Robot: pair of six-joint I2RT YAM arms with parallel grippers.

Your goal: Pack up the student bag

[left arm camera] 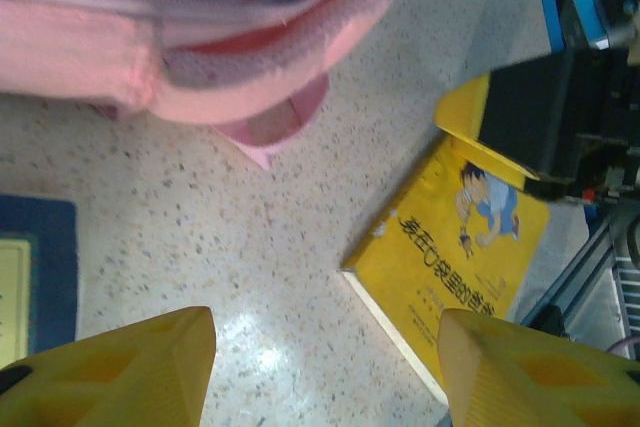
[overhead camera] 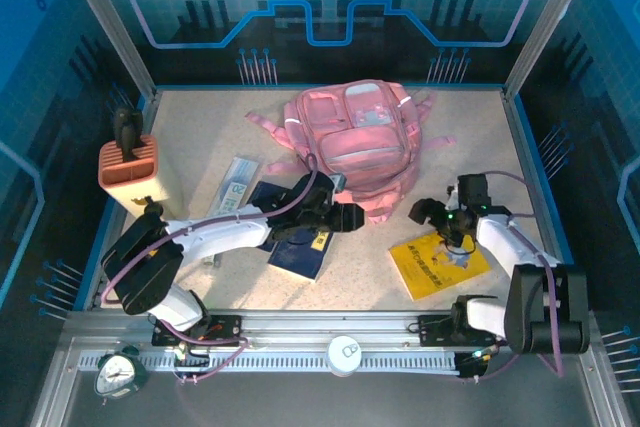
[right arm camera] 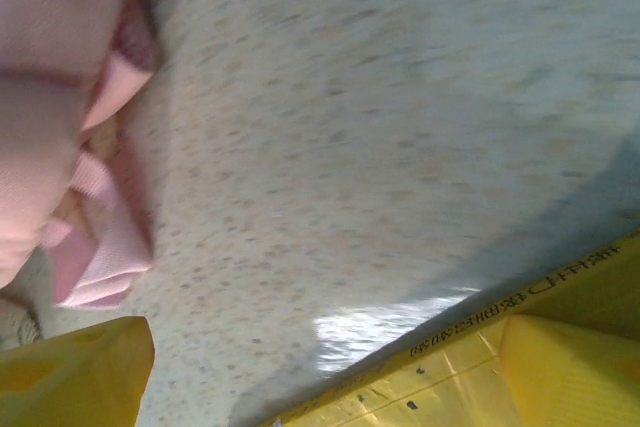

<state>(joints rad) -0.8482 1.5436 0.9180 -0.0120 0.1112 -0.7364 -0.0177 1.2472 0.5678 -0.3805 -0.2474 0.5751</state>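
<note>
2 grippers hang open just off the near end of the student bag (overhead camera: 358, 147), which lies flat at the far middle of the table (overhead camera: 220, 137).

From above, the left gripper (overhead camera: 345, 217) sits just near-left of the bag's bottom edge and the right gripper (overhead camera: 425, 212) just near-right of it, while a blue book (overhead camera: 295, 247) lies nearer than the bag to its left, a yellow book (overhead camera: 438, 265) nearer to its right, and an orange ribbed box (overhead camera: 128, 169) stands well to its left. At the left wrist, the 2 yellow fingers stand apart over bare table with nothing between them, and the bag's pink edge (left arm camera: 150, 57) is beyond them. At the right wrist, the fingers are spread wide and empty, with pink fabric (right arm camera: 50, 97) on 1 side and the yellow book's edge (right arm camera: 450, 367) under the other finger.
</note>
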